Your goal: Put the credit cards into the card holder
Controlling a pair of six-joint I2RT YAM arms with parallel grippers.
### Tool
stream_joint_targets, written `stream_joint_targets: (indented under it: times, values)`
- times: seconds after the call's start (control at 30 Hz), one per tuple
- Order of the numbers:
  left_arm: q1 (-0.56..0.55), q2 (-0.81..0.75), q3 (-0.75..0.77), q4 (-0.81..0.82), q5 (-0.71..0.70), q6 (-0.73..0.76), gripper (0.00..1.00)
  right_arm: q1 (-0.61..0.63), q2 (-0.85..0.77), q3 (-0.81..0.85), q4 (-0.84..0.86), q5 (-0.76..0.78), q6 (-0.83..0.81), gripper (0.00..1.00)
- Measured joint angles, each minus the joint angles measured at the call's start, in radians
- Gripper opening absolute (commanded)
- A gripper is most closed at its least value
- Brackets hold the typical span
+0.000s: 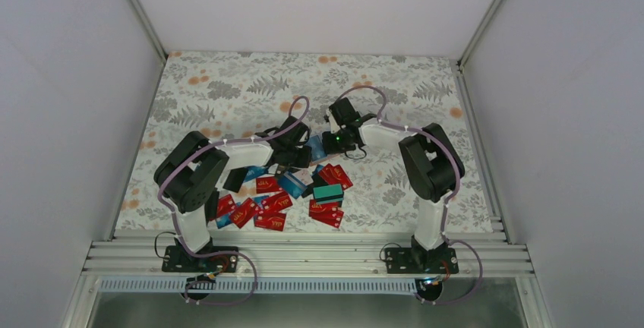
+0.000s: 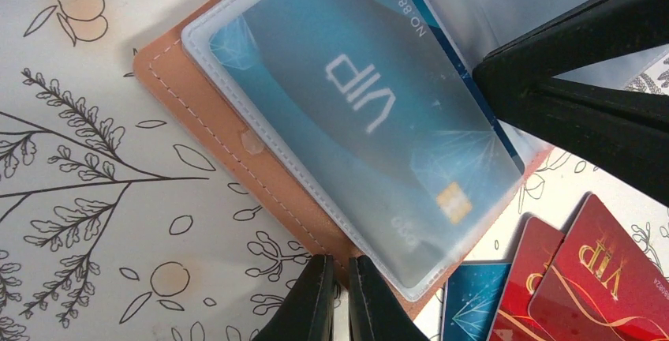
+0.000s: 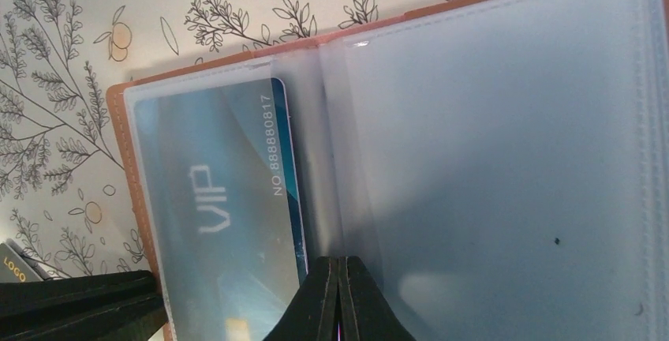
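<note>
The holder lies open on the flowered table between the two wrists, with one blue card seated in a clear sleeve. The left gripper has its fingers all but pressed together at the holder's tan edge, though a nip on that edge cannot be confirmed. The right gripper is pressed fully together, tips resting on the clear sleeve beside the fold. The other cards, mostly red, lie loose in a heap just nearer the arm bases.

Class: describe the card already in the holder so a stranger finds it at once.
On the floral table lies the open tan card holder. Inside its clear sleeve sits a blue VIP card; the neighbouring cards lie loose, mostly red.
</note>
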Motion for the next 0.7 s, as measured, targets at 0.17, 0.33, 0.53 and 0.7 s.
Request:
stream_joint_targets:
  times: [0.17, 0.33, 0.53, 0.7]
  values:
    - [0.000, 0.000, 0.000, 0.000, 0.000, 0.000, 0.09, 0.004, 0.000, 0.000, 0.000, 0.008, 0.002, 0.04]
    - [0.000, 0.000, 0.000, 0.000, -0.001, 0.001, 0.09, 0.011, 0.008, 0.033, -0.032, 0.031, -0.001, 0.04]
    - [0.000, -0.002, 0.000, -0.004, -0.014, 0.011, 0.09, 0.016, 0.027, 0.092, -0.061, 0.058, -0.006, 0.04]
    - [-0.001, -0.031, -0.012, -0.039, -0.048, 0.019, 0.11, 0.020, 0.027, 0.114, -0.064, 0.065, -0.015, 0.06]
